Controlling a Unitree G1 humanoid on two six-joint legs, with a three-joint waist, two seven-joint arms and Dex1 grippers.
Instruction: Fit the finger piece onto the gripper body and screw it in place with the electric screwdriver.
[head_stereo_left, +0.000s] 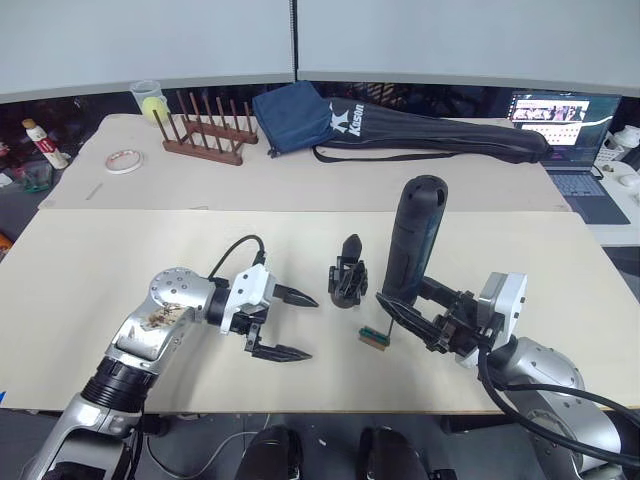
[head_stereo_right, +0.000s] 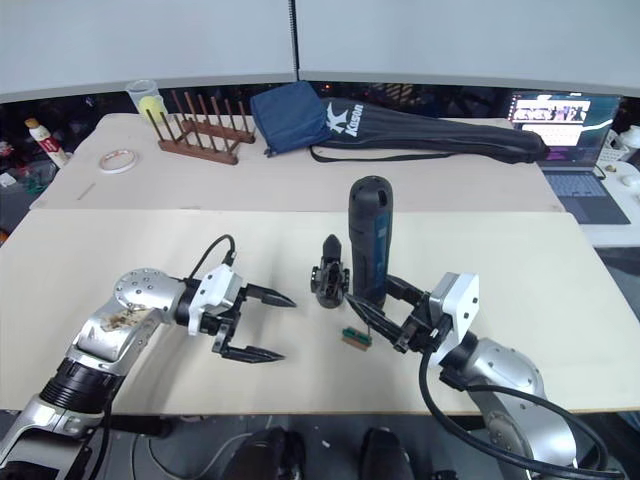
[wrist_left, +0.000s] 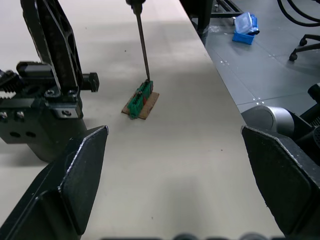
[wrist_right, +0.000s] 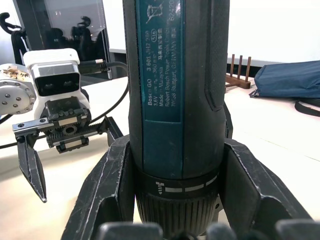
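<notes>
**Screwdriver in hand, bit on the green piece, fitting not visibly finished**

I am holding the electric screwdriver (head_stereo_left: 414, 240) upright in my right gripper (head_stereo_left: 425, 318), both fingers clamping its lower barrel. Its thin bit is pointing down onto the small green-and-red piece (wrist_left: 140, 99) lying on the table (head_stereo_left: 90, 300), just beside the gripper body (head_stereo_left: 347, 277). The gripper body is standing near the middle of the table with 1 pointed finger sticking up; I cannot pick out a separate finger piece, so I am judging the fitting and screwing as not yet confirmed.

My left gripper (head_stereo_left: 283, 324) is hovering low over the table, well open and carrying nothing, aiming at the gripper body from its left. The left forearm is lying nearly level; the right is reaching in from the near right.
</notes>
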